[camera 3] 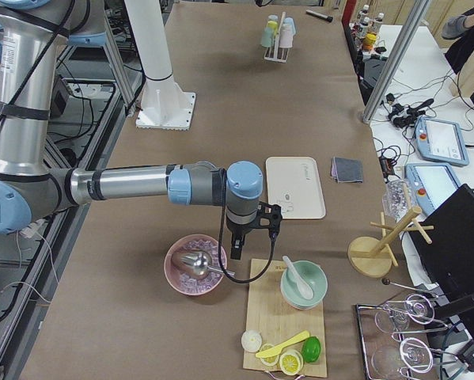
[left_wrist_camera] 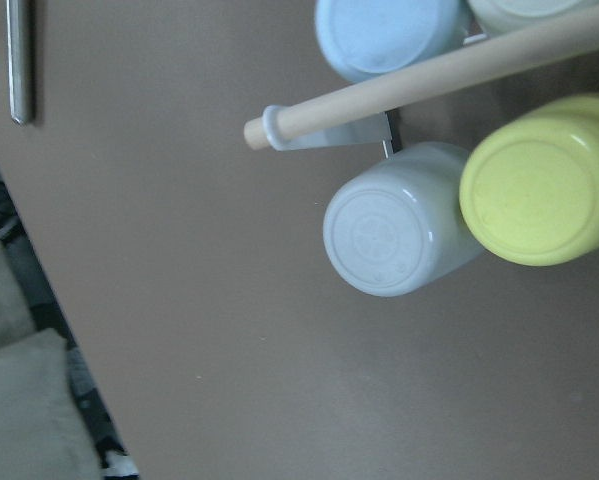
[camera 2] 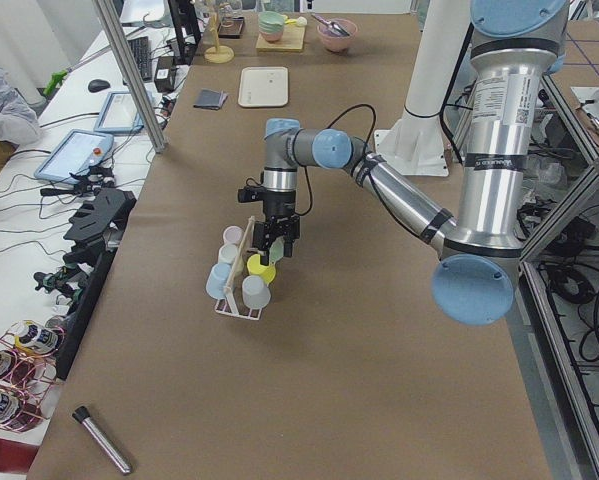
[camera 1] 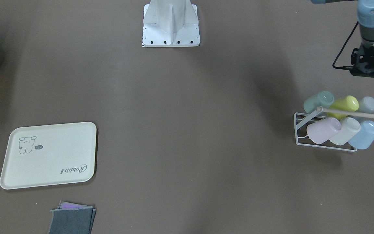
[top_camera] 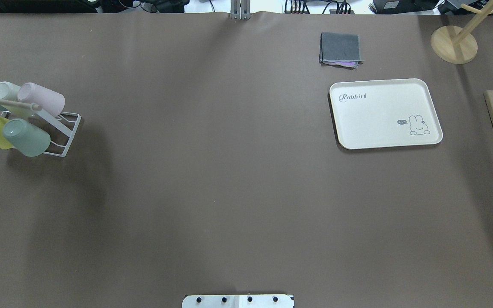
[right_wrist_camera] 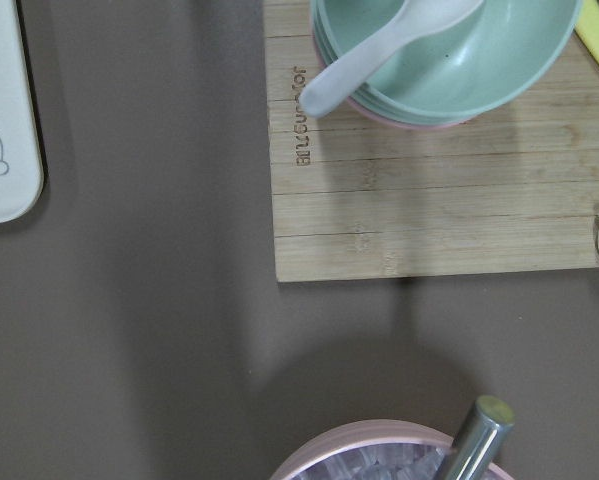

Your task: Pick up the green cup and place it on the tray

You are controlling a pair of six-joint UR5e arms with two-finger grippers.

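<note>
Left wrist view catches the rack (left_wrist_camera: 329, 135) end, the wooden rod (left_wrist_camera: 429, 80) and the bottoms of the pale grey-blue cup (left_wrist_camera: 394, 235), yellow-green cup (left_wrist_camera: 544, 180) and light blue cup, plus part of another cup. The front-facing view adds the left gripper (camera 1: 370, 65) hanging robot-side of the rack, clear of the cups, jaws too dark to call. The right gripper (camera 3: 240, 241) shows only in the right side view, by the pink bowl (camera 3: 195, 265), grip unreadable. The green cup (camera 1: 318, 101) is a small matte mint tumbler, handleless and slightly tapered, tilted on the rack's robot-side row end beside the yellow-green cup, seemingly mouth-down, with the cream tray (camera 1: 49, 169) well apart across the table.
</note>
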